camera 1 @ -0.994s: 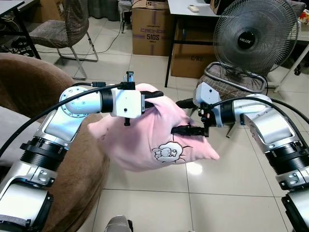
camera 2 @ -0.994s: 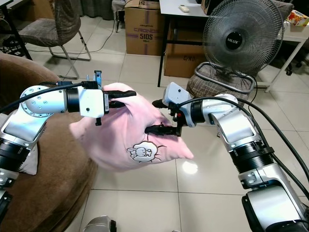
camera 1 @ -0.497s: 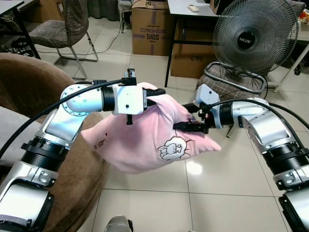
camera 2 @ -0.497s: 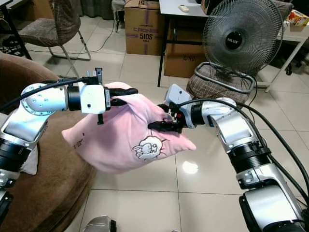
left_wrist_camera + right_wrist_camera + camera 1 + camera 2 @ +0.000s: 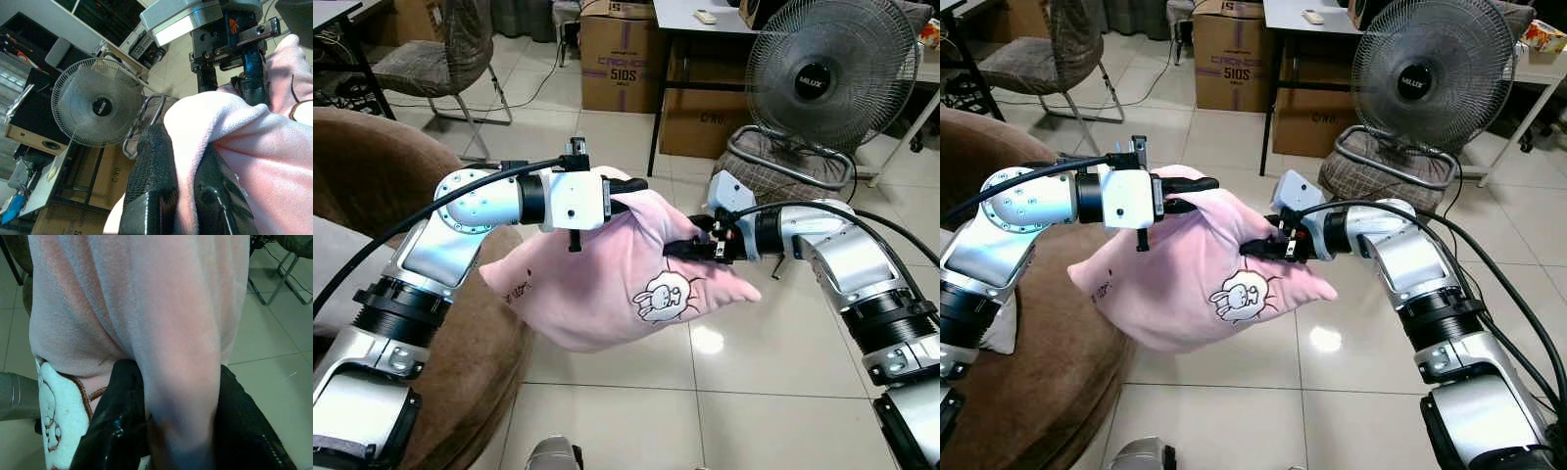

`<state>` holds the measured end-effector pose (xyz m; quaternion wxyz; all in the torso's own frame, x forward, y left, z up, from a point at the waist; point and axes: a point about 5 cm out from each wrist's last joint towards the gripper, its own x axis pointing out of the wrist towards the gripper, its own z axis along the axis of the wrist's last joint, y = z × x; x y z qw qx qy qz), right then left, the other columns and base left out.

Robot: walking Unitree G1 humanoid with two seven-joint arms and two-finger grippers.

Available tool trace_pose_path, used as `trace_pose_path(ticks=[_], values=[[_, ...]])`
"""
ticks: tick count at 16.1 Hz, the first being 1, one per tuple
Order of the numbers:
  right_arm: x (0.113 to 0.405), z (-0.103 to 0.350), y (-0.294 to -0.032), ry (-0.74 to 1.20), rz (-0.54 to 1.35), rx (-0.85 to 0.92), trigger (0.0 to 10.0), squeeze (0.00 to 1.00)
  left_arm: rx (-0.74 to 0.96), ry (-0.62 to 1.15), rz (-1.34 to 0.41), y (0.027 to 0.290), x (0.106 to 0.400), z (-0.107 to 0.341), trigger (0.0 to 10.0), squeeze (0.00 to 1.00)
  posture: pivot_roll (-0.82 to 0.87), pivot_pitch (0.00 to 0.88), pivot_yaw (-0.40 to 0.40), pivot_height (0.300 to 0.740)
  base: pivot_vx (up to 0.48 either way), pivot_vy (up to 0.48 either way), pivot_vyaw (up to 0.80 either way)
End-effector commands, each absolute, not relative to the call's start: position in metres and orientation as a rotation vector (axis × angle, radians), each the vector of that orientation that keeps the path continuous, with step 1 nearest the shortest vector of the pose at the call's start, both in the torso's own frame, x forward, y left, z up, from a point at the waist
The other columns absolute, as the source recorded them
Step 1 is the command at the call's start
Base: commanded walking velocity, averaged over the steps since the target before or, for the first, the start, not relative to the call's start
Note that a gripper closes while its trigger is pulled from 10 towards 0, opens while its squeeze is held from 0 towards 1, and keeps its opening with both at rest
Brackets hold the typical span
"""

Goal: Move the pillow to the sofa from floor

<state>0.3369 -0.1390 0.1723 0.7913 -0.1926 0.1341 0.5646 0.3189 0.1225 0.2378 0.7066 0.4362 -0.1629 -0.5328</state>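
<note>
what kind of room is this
Probably a lived-in office or workroom with a lounge corner: cardboard boxes under desks, a standing fan, an office chair, and a brown sofa.

Pillow [image 5: 607, 284] barely moved — still between the grippers, right hand [image 5: 690, 247] raised

white tile floor [image 5: 607, 411]: brown sofa [image 5: 372, 176], fan [image 5: 830, 73], cardboard boxes [image 5: 619, 61], chair [image 5: 445, 59], desk [image 5: 690, 20].

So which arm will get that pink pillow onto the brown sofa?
Probably the left: its tool grips the pink bunny-print pillow on the brown sofa's side; the right tool holds the far corner.
</note>
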Motion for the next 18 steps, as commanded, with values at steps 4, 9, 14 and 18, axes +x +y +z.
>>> trace_pose_path(ticks=[4,9,14,18], values=[[0.336,0.173,-0.142,0.281,1.196,-0.399,0.0,0.0,0.91,-0.418,-1.19,0.123,0.315,0.259,10.0,1.0,0.1,0.0,-0.024,0.74,0.0,0.0,0.0],[0.334,0.171,-0.144,0.285,1.197,-0.39,0.0,0.0,0.821,-0.388,-1.236,0.128,0.311,0.263,10.0,1.0,0.1,0.0,-0.028,0.74,0.0,0.0,0.0],[0.328,0.156,-0.15,0.32,1.153,-0.349,0.0,0.0,0.622,-0.43,-1.069,0.14,0.312,0.277,10.0,1.0,0.09,0.0,-0.027,0.74,0.0,0.0,0.0],[0.31,0.122,-0.169,0.325,0.882,-0.318,0.0,0.0,0.264,-0.212,-0.632,0.169,0.302,0.205,10.0,0.05,0.07,0.0,-0.032,0.74,0.0,0.0,0.0]])
